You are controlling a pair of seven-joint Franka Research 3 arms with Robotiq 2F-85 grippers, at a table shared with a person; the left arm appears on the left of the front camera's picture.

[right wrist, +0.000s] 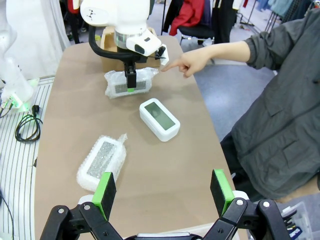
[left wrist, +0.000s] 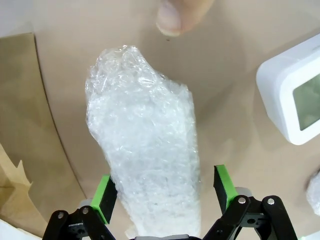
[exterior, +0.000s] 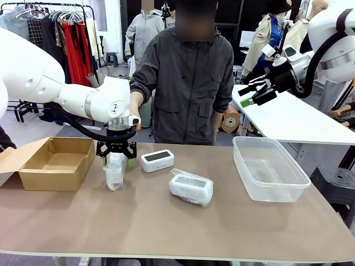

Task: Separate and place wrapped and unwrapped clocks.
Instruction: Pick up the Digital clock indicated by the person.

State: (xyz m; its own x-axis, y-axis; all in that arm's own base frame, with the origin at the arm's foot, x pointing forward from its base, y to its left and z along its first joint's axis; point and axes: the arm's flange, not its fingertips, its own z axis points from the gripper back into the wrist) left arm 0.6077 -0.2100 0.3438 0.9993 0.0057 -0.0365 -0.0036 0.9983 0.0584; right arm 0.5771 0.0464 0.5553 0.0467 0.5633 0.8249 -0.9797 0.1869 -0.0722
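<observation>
Bubble wrap is looking soft and slippery; my left gripper [exterior: 116, 162], jaws spread, is straddling the wrapped clock [exterior: 115, 176] just beside the cardboard box [exterior: 52, 166], aiming for its stiffer middle. My right gripper [exterior: 244, 97] is hanging spread too.

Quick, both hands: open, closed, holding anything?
Left hand: open, straddling the wrapped clock, not gripping it.
Right hand: open, empty, raised above the table.

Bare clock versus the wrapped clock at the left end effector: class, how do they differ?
The wrapped clock is bundled in crinkly clear plastic; the bare clock has none. The bare clock's screen shows plainly; the wrapped clock's is veiled. The wrapped clock sits inside the open left end effector; the bare clock lies free. Both rest on the table.
</observation>
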